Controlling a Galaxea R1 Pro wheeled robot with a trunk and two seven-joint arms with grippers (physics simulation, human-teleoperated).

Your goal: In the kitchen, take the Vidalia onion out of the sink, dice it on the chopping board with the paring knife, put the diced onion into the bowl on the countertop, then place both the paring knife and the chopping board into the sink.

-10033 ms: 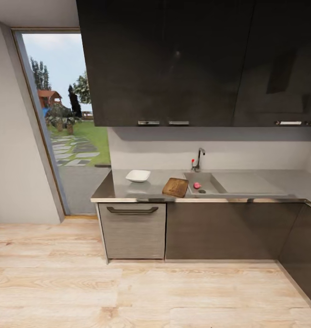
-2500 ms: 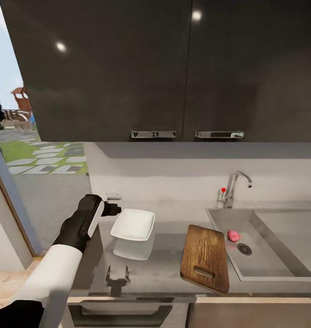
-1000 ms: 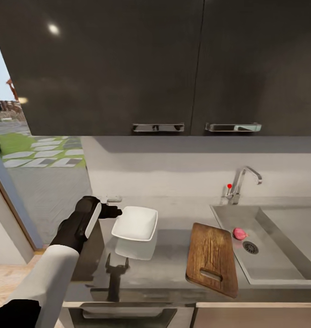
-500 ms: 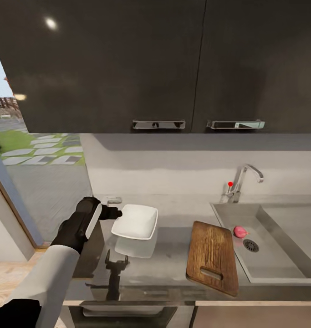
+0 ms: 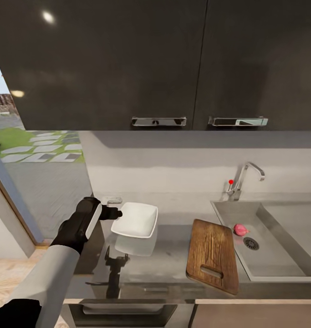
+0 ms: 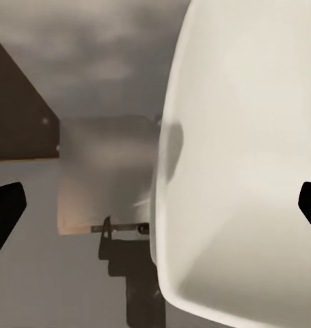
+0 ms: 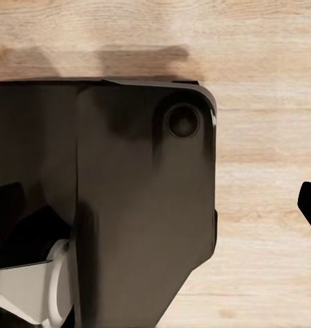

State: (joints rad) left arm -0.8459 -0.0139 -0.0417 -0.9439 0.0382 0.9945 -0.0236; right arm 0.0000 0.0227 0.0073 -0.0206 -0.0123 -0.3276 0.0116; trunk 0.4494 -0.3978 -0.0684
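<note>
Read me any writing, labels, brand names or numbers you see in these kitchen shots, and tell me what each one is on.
No readable text, label, brand or number appears in these pictures.
Bowl: plain white, no marking.
Chopping board: wood grain only.
Upper cabinets: plain dark doors, no writing.
Tap: a red knob, no lettering.
Left gripper: no visible marking.

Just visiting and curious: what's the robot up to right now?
Left gripper at the bowl rim, grip unclear. Onion in the sink. Chopping board bare on the countertop.
</note>
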